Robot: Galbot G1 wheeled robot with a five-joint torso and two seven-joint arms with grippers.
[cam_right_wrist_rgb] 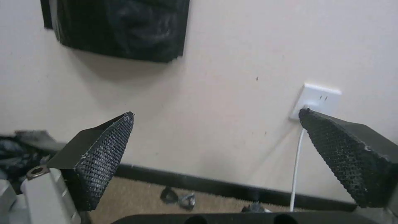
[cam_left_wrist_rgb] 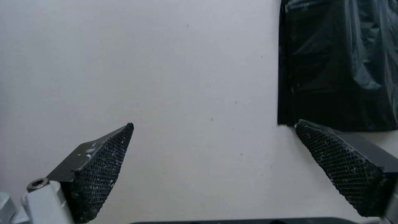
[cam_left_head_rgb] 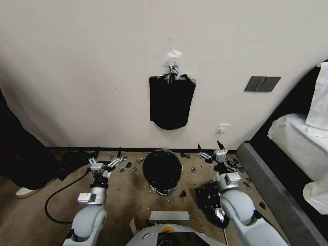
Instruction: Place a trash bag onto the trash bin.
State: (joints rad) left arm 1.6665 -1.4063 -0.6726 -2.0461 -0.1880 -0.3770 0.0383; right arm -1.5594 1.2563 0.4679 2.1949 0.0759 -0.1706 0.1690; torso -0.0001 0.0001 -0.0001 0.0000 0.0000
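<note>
A round shape draped in glossy black film, the trash bag (cam_left_head_rgb: 161,168), stands on the brown floor near the wall, straight ahead. Its mouth is dark and the film wrinkles down the sides. The trash bin under it is hidden by the film. My left gripper (cam_left_head_rgb: 108,152) is open, raised well above the floor to the left of the bag, and faces the bare wall in the left wrist view (cam_left_wrist_rgb: 213,124). My right gripper (cam_left_head_rgb: 209,146) is open to the right of the bag, and faces the wall in the right wrist view (cam_right_wrist_rgb: 215,115). Neither gripper holds anything.
A flat black bundle (cam_left_head_rgb: 172,102) hangs from a silvery clip on the wall above. Lumpy black plastic heaps (cam_left_head_rgb: 209,201) lie at the left (cam_left_head_rgb: 73,160) and by my right arm. Small scraps dot the floor. A bed frame (cam_left_head_rgb: 273,191) runs along the right, near a wall socket (cam_left_head_rgb: 222,128).
</note>
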